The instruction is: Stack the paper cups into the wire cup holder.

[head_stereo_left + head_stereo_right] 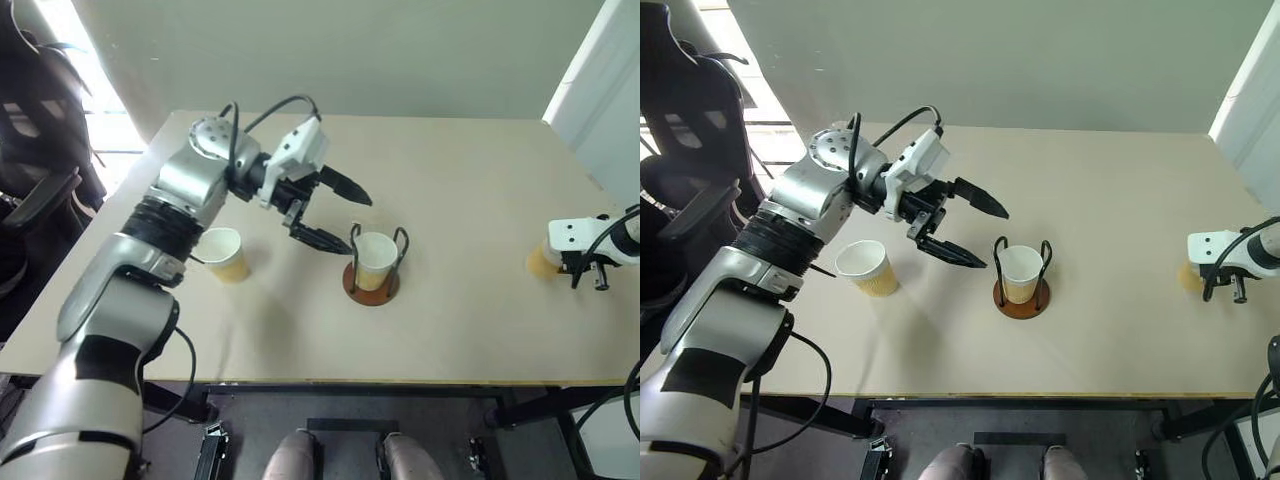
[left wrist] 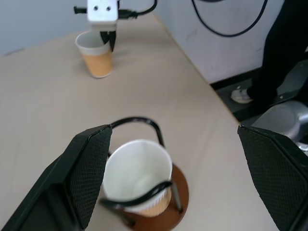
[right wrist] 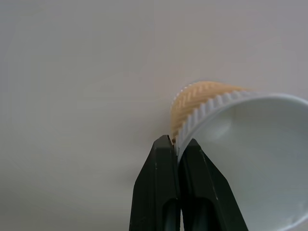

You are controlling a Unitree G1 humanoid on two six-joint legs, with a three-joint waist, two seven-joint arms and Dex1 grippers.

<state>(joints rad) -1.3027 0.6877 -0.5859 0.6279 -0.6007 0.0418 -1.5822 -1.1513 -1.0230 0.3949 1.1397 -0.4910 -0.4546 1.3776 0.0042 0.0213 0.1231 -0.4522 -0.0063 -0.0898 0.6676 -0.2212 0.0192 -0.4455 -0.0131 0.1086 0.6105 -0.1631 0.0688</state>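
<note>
Holder (image 1: 371,283): reddish-brown disc with two black wire loops, standing upright on the table (image 1: 460,200), a little toward the near edge from the table's middle. Taken here as the landmark.

Cup one (image 1: 375,260): seated upright inside the holder, between the loops, mouth up, white interior showing.

Cup two (image 1: 867,269): upright on the table, well to the left of the holder, free of any grip and touching nothing else.

Cup three (image 2: 96,54): at the far right of the table, well apart from the holder, mouth up, yellow-orange lower wall visible.

Left gripper (image 1: 330,212): hovering just left of the holder and above it, jaws spread wide and empty. One black finger reaches toward the holder's near loop; the other points off above the table. In the wrist view both fingers flank the holder and cup one with a clear gap only on the right.

Right gripper (image 3: 178,154): at cup three, far right of the holder, fingers clenched together on that cup's rim wall, one inside and one outside.
</note>
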